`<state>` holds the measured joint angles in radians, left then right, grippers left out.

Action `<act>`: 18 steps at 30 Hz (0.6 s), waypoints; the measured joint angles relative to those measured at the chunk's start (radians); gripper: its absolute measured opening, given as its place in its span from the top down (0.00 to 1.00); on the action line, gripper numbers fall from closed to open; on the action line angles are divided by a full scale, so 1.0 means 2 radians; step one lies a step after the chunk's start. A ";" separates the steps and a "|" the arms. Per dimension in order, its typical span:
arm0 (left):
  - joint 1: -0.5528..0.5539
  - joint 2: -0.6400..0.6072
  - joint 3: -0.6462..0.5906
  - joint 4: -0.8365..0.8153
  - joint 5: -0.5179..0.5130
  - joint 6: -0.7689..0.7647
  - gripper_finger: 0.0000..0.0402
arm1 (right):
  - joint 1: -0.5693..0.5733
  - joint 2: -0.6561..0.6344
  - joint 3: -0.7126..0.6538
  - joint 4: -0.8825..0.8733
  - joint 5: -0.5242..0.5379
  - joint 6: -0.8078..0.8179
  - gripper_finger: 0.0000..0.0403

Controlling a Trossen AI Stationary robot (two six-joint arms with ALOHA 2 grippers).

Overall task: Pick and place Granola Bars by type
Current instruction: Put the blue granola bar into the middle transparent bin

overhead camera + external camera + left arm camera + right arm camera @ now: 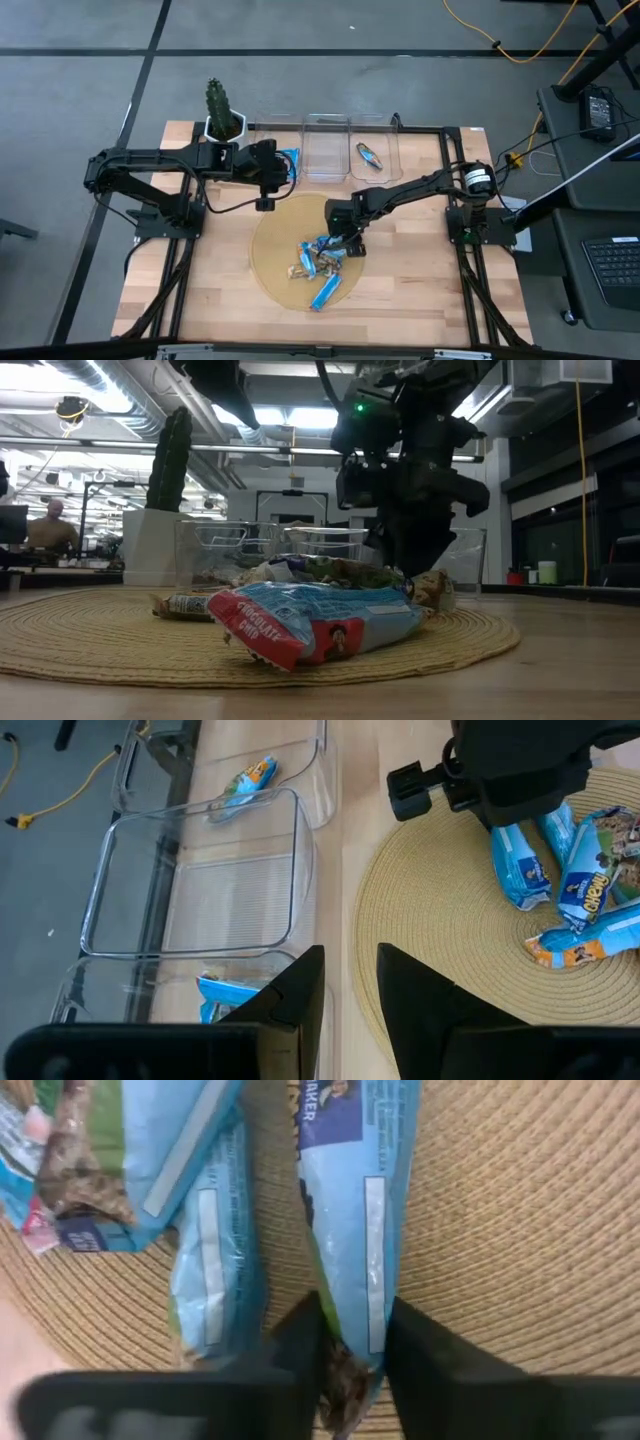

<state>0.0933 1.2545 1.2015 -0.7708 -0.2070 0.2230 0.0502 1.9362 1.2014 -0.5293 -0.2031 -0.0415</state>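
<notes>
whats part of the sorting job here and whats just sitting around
Part of the job:
- granola bars piled on the woven mat
- clear bins, two already with a bar in them
- right gripper, fingers closing round a blue bar
- left gripper, open beside the bins

Just sitting around:
- potted cactus

Left claw (350,995) open beside bins (200,880); bars (575,890) on mat (440,920).

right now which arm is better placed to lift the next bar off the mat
Right. The right pincer is down on the round woven mat, its fingers either side of a blue bar's end. The left pincer sits open near the clear bins, off the pile.
</notes>
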 joint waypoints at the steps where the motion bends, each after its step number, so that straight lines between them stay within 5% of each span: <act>1: 0.000 0.000 0.000 0.000 0.000 0.000 0.78 | 0.000 0.000 0.004 -0.005 0.000 0.001 0.83; 4: 0.000 0.000 0.000 0.000 0.000 0.000 0.78 | 0.000 -0.009 0.019 -0.041 0.000 -0.023 0.93; 10: 0.000 0.000 0.000 0.000 0.000 0.000 0.78 | -0.007 -0.063 0.052 -0.150 0.054 -0.039 0.92; 18: 0.000 0.000 0.000 -0.002 0.000 -0.001 0.78 | -0.025 -0.189 0.047 -0.197 0.079 0.074 0.95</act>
<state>0.0933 1.2545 1.2015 -0.7742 -0.2073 0.2200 0.0006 1.5573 1.2964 -0.9242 -0.0450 0.1055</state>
